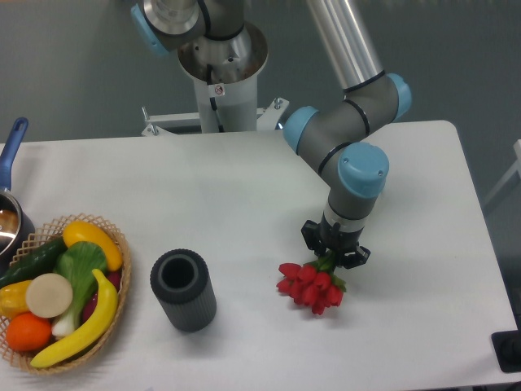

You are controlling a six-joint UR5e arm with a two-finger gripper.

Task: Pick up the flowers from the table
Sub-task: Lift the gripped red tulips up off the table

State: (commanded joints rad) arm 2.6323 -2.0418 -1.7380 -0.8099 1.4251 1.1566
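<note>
The flowers are a small bunch of red tulips with green stems, at the right middle of the white table. My gripper points straight down over the stem end and is shut on the stems. The red heads fan out below and to the left of the fingers, bunched tight together. The stems are mostly hidden under the gripper. I cannot tell whether the heads still touch the table.
A dark ribbed cylindrical vase stands left of the flowers. A wicker basket of fruit and vegetables sits at the left front edge. A pot with a blue handle is at the far left. The arm's base is behind the table.
</note>
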